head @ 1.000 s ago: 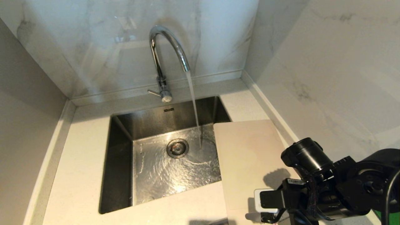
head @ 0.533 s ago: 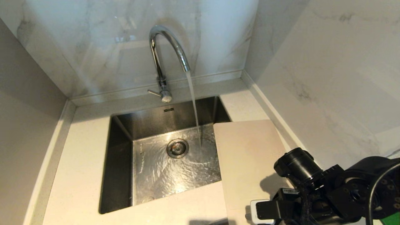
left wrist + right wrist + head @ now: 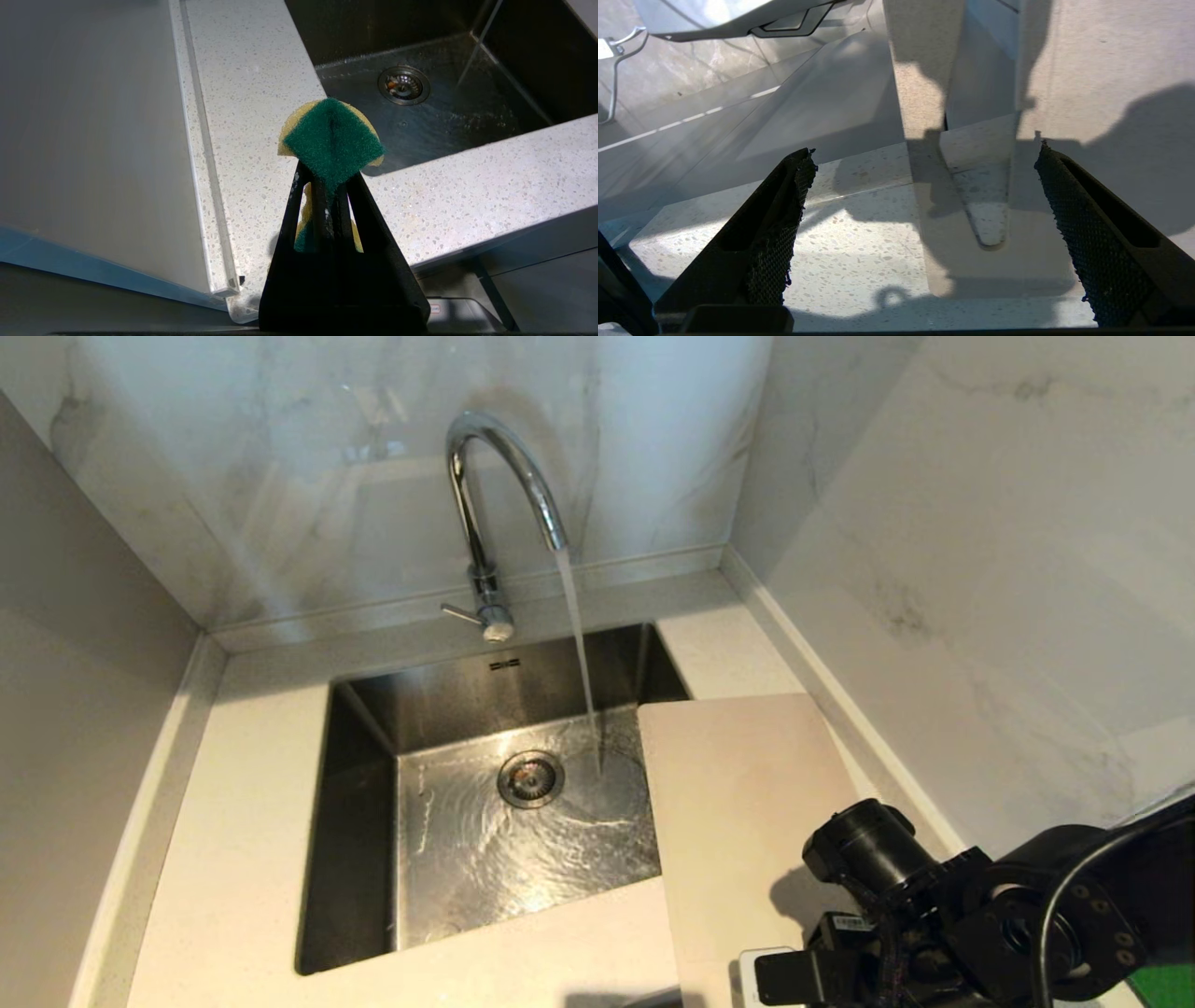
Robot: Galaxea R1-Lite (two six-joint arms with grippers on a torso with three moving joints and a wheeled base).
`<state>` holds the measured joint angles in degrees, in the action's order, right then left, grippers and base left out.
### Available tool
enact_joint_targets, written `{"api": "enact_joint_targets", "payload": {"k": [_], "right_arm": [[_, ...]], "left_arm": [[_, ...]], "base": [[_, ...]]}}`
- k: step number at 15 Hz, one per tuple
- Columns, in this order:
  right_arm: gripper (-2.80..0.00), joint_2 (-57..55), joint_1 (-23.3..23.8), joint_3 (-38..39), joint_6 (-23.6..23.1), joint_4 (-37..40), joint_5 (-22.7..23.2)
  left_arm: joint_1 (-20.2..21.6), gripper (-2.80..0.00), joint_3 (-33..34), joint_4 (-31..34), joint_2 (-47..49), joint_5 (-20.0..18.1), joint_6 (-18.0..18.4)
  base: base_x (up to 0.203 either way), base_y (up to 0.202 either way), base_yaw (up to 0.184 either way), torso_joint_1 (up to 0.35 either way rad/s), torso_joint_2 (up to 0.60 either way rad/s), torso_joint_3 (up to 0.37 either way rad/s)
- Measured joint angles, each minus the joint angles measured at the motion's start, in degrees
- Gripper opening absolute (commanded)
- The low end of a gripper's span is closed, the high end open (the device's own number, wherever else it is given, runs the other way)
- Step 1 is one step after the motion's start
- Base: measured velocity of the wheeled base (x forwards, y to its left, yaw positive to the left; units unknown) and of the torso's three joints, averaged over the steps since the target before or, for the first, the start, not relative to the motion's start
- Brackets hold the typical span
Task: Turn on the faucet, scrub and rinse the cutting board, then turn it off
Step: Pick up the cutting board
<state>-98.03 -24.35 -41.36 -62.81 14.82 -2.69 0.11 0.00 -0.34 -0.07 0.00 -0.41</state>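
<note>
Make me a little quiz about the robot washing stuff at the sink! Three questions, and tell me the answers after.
1. True or false: water is running from the faucet into the sink.
2. What does the left gripper hold?
A. a cup
B. a green and yellow sponge
C. nothing
3. Fill in: the right gripper is ____ above the handle end of the cutting board, which lies on the countertop with its left edge sticking out over the sink.

Key
1. True, the stream lands beside the drain.
2. B, the jaws are shut on it.
3. open, and it holds nothing.
</note>
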Motion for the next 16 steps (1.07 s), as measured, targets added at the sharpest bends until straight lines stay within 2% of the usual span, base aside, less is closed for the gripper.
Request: {"api": "enact_joint_targets", "payload": {"k": [16], "right_arm": [[0.0,-1.3,-2.9,1.3,0.0,0.0,-0.3]], "left_arm": [[0.0,-2.8,0.0,0.0,0.0,0.0,0.0]], "base": [[0.0,0.0,0.0,0.0,0.0,0.0]]}}
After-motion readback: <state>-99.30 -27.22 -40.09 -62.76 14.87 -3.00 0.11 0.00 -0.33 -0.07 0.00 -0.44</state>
